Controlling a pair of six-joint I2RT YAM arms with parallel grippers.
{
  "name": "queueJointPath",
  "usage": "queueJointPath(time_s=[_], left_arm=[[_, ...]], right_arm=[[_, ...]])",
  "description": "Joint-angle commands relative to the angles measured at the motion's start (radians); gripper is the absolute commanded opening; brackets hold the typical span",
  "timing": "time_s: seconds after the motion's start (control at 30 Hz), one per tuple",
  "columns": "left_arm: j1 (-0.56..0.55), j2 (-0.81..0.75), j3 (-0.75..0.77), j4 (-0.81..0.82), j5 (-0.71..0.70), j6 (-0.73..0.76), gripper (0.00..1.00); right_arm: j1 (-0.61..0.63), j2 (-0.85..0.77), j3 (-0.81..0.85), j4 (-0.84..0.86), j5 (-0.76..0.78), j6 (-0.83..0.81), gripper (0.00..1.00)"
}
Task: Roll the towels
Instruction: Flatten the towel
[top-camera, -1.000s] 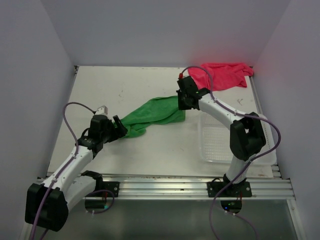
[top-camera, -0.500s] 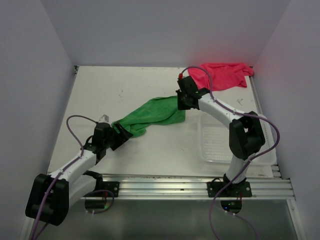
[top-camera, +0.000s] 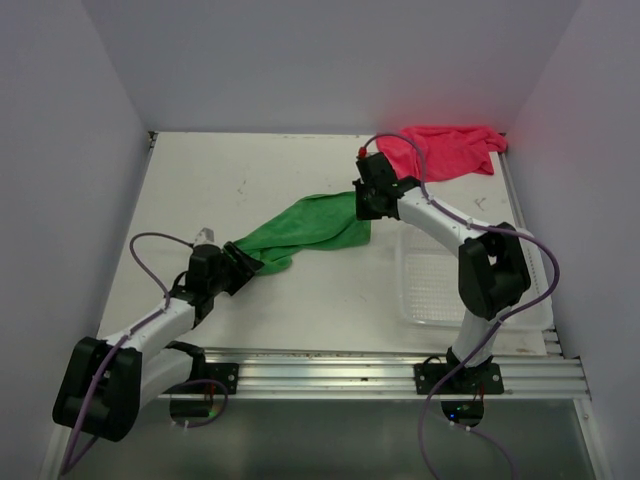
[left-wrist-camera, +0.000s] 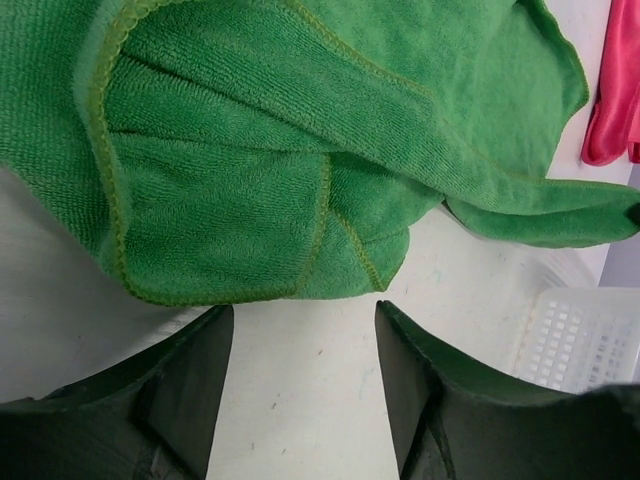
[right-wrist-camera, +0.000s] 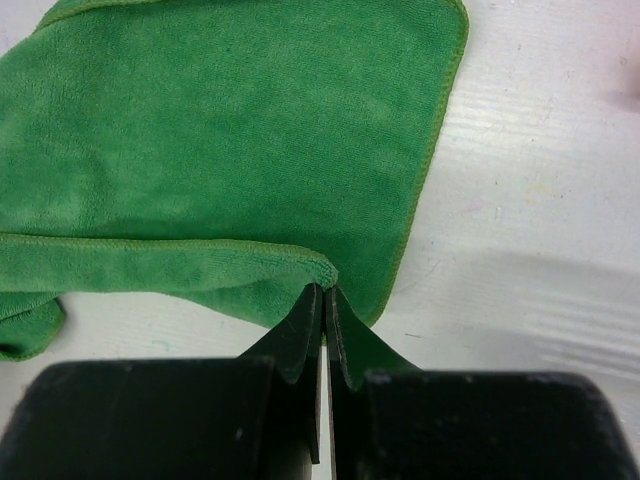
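Two left gripper (left-wrist-camera: 305, 312) fingers stand wide and empty at lower left, arm stretched low, just short of the green towel (top-camera: 310, 225) mid-frame. I'd creep in and take both layers of that near hem. Beyond, right gripper (right-wrist-camera: 323, 290) fingers pinch its far edge; pink towel (top-camera: 445, 150) lies upper right.

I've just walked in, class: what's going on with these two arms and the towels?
The right arm's fingers are pinched shut on the far edge of the green towel, which lies stretched out and partly folded on the table. The left arm's fingers stand open just short of the towel's near end, with no cloth between them. The pink towel lies crumpled in the far right corner, with no arm at it. A clear basket sits beside the right arm. Neither towel is rolled yet.
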Motion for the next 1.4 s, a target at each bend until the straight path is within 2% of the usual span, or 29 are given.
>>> queueJointPath(time_s=[0.0, 0.47, 0.73, 0.97, 1.1, 1.13, 1.23, 1.37], left_arm=[[-0.008, 0.006, -0.017, 0.081, -0.031, -0.020, 0.61], [-0.008, -0.011, -0.015, 0.059, -0.126, 0.035, 0.47], [-0.008, 0.012, -0.012, 0.059, -0.165, 0.064, 0.49], [-0.009, 0.009, 0.000, 0.053, -0.195, 0.083, 0.47], [-0.008, 0.012, 0.009, 0.051, -0.198, 0.086, 0.43], [-0.008, 0.013, 0.012, 0.051, -0.198, 0.084, 0.43], [-0.008, 0.013, 0.009, 0.061, -0.194, 0.080, 0.53], [-0.008, 0.009, -0.004, 0.090, -0.171, 0.048, 0.61]], right_arm=[[-0.006, -0.008, -0.002, 0.031, -0.019, 0.003, 0.00], [-0.011, -0.008, -0.014, 0.042, -0.025, 0.004, 0.00], [-0.015, -0.014, -0.025, 0.044, -0.025, 0.003, 0.00], [-0.014, -0.014, -0.033, 0.047, -0.024, 0.003, 0.00], [-0.014, -0.014, -0.033, 0.050, -0.025, 0.003, 0.00], [-0.015, -0.016, -0.034, 0.048, -0.025, 0.003, 0.00], [-0.015, -0.016, -0.034, 0.050, -0.027, 0.004, 0.00], [-0.014, -0.016, -0.034, 0.053, -0.028, 0.004, 0.00]])
